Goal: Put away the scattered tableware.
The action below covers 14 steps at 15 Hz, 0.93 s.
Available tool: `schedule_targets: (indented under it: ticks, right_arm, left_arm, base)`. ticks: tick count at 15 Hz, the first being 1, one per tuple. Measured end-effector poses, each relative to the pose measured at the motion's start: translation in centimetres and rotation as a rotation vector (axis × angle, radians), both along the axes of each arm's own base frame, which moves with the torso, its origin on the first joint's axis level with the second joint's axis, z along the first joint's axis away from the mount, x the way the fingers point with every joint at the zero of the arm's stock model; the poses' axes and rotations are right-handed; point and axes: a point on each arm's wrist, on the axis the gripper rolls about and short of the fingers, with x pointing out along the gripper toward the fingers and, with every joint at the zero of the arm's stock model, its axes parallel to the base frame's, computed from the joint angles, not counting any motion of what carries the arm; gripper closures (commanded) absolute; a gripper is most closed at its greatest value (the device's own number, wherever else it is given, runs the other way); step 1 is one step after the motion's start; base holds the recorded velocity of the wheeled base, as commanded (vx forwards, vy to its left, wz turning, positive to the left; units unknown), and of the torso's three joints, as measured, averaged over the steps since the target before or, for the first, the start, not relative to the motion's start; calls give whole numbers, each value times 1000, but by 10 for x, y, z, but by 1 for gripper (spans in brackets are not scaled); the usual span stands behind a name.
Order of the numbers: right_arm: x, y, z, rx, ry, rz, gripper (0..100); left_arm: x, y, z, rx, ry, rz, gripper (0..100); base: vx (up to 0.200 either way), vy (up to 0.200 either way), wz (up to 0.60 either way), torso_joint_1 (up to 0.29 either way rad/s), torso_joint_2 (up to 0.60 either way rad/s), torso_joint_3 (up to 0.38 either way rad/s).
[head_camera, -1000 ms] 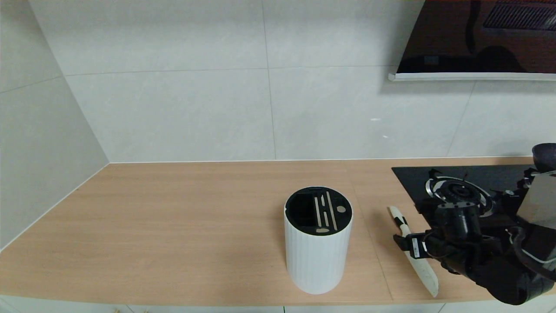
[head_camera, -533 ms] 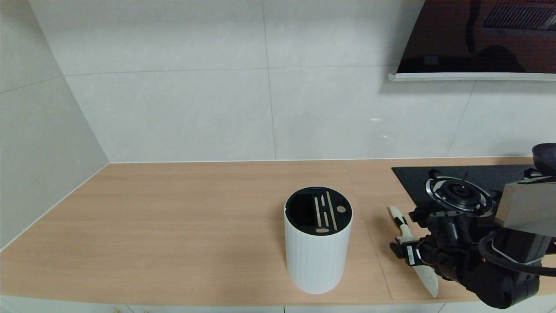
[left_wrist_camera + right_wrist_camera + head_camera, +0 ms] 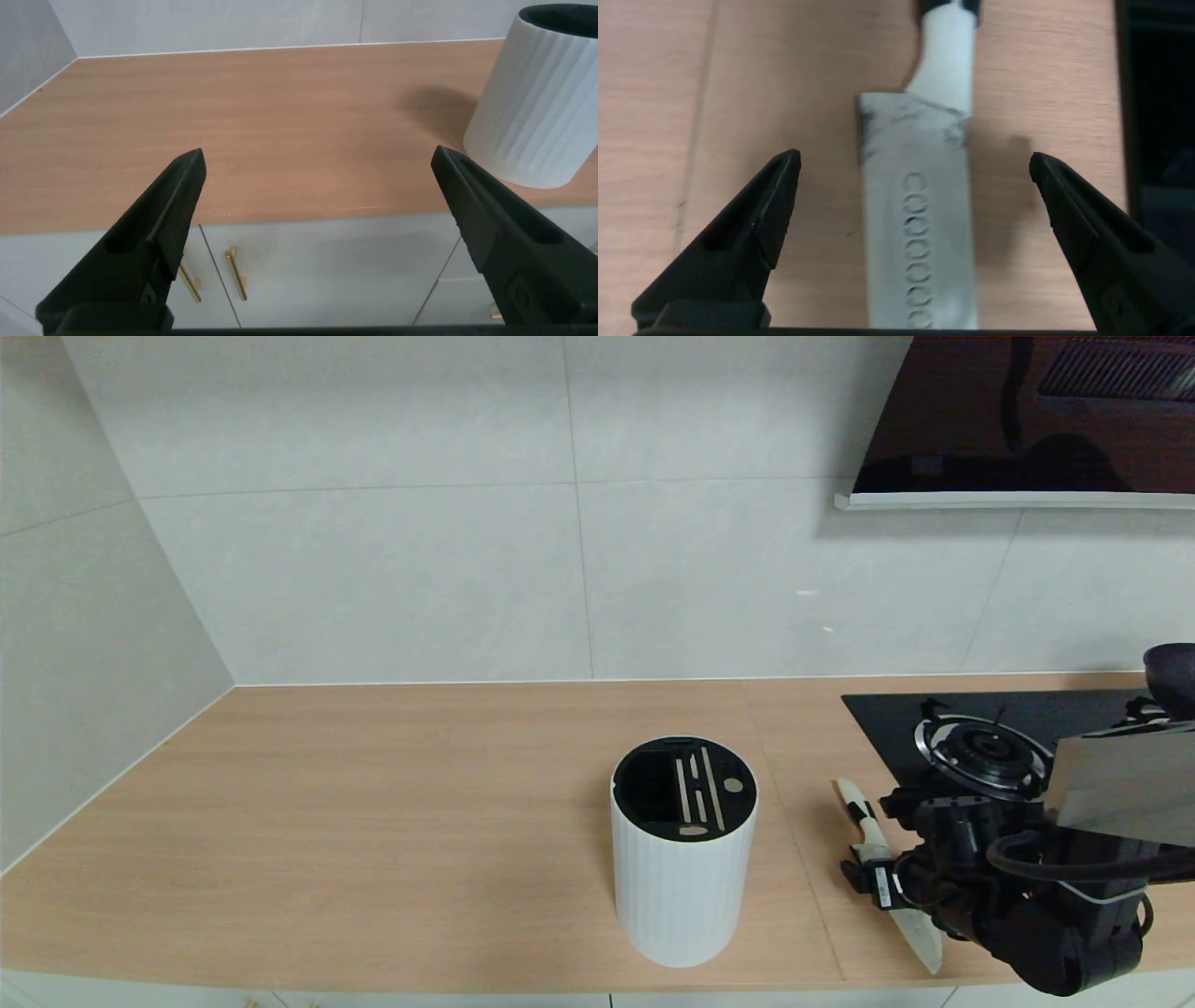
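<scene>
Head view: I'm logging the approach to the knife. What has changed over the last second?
The right gripper has come down and drawn a little toward the near edge of the counter. It is open and now straddles the blade of the knife. Nothing was taken hold of or let go. The knife, the white holder and the stove stayed put.

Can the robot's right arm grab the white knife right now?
Probably yes. The right gripper hangs open right over the knife, one finger on each side of the blade, with nothing in between.
</scene>
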Motion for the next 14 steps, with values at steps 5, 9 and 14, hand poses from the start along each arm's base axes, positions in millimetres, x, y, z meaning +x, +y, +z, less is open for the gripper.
schedule_targets:
  ticks: [5, 9, 14]
  right_arm:
    - [3, -1, -4, 0, 0, -4, 100]
    - [4, -1, -6, -2, 4, -7, 100]
    - [3, -1, -4, -2, 4, -6, 100]
  left_arm:
    - [0, 0, 0, 0, 0, 0, 0]
    - [0, 0, 0, 0, 0, 0, 0]
    - [0, 0, 0, 0, 0, 0, 0]
  base:
    - [0, 0, 0, 0, 0, 0]
    - [0, 0, 0, 0, 0, 0]
    - [0, 0, 0, 0, 0, 0]
